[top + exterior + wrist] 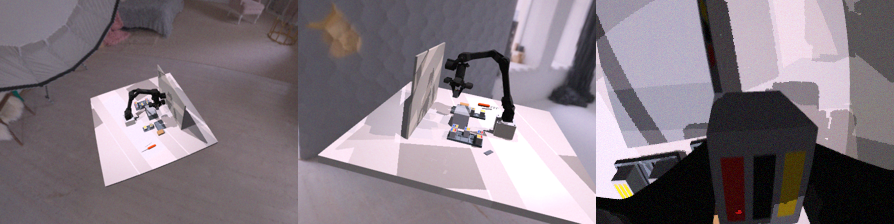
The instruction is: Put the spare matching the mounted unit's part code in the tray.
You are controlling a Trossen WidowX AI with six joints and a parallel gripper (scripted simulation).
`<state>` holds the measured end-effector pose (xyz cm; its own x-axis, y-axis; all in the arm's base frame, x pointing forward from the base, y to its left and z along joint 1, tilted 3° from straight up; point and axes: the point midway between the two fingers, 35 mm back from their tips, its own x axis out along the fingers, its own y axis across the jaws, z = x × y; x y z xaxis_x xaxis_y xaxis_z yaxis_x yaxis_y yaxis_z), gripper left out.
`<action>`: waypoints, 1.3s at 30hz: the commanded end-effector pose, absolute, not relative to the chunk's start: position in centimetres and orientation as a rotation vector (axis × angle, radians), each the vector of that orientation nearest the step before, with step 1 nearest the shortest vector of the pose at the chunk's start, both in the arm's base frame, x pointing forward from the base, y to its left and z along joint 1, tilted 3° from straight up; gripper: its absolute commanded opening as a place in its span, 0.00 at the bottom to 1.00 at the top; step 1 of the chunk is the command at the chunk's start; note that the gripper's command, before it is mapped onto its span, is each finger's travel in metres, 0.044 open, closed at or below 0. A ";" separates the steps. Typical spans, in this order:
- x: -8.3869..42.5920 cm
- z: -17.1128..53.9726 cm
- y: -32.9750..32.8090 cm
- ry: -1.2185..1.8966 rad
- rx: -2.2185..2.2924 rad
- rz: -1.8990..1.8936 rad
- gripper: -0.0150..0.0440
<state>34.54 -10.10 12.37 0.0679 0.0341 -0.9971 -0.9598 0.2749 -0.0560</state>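
My gripper (157, 107) (456, 94) (750, 144) is shut on a dark grey spare, raised above the table. In the wrist view the spare (762, 115) shows red, black and yellow stripes. A grey housing with a sloped pale top (151, 113) (461, 116) (656, 75) stands in the middle; on its edge-on side in the wrist view, yellow and red marks show, too oblique to read fully. The flat dark tray (160, 125) (453, 109) lies beyond the housing, with nothing seen in it. A rack (463, 140) holds several striped spares.
A smaller rack (148, 128) (476, 116) (646, 162) with two yellow-striped blocks stands beside the tray. A tan block (160, 132) (464, 104) lies by the tray. A tall panel (172, 100) (425, 87) stands near the gripper. An orange screwdriver (152, 147) (483, 105) lies farther off.
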 end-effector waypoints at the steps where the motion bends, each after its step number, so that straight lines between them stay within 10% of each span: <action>1: 34.1 12.5 -13.0 1.244 -1.012 0.982 0.25; 39: 30.2 10.3 -23.7 1.242 -1.047 1.012 0.25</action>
